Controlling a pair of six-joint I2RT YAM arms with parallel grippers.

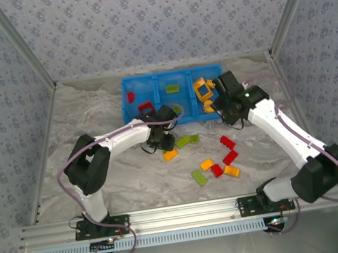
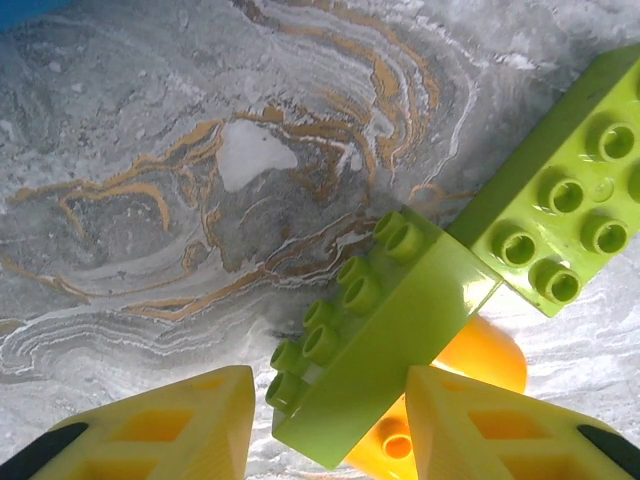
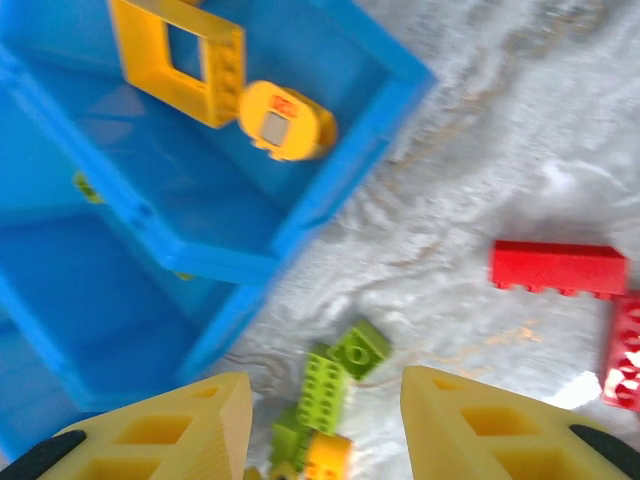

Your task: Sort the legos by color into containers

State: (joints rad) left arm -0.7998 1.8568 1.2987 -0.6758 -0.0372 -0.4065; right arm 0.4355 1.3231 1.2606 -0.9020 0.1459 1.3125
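The marbled counter [image 1: 100, 174] carries the blue bin [image 1: 126, 101] at 12 o'clock, with loose legos [image 1: 216, 170] toward 5. My right fingers [image 3: 180, 420] hang spread and empty over the bin's 3 o'clock end. My left fingers [image 2: 190, 420], the nearer pair, stand spread astride a lime brick [image 2: 400, 340]. Its long axis runs 7 to 1, and it is tipped on an orange piece [image 2: 490, 355]. A sliver of gap shows, so no pinch yet. The green compartment [image 1: 173, 91] lies at 1 o'clock from them.

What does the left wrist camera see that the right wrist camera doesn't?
Left wrist: a close-up of a tilted lime brick between the open left pincer, over an orange-yellow piece. Right wrist: the blue bin holding a yellow frame, plus a red brick on the table. Both: the marbled table and lime bricks.
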